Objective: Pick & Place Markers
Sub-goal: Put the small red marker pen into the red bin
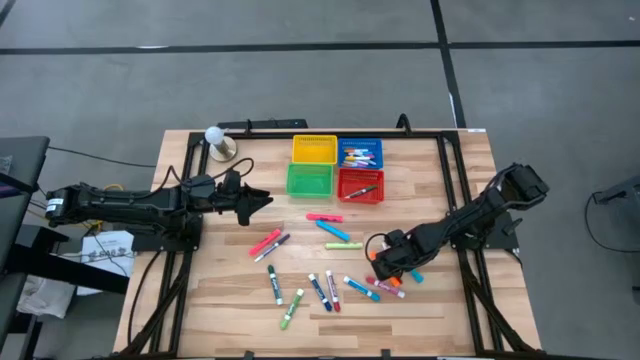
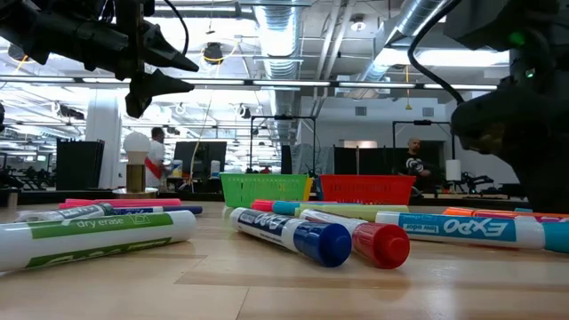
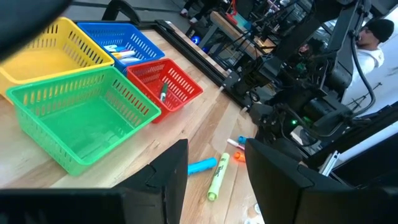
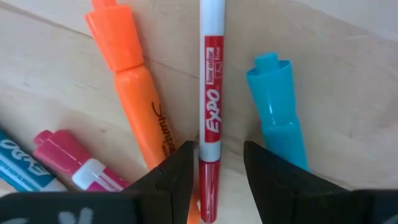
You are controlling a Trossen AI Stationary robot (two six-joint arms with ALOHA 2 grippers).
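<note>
Several markers lie loose on the wooden table, among them a pink one and a green-capped one. My right gripper points down at the near right, open. Its fingers stand on either side of a red marker, near the marker's red cap end. An orange marker and a light blue marker lie beside it. My left gripper hangs open above the table's left half, pointing toward the baskets, with nothing between its fingers.
Four mesh baskets stand at the far middle: yellow, blue with several markers inside, green, and red with one marker. A white ball on a small stand sits at the far left. People show in the room beyond the table.
</note>
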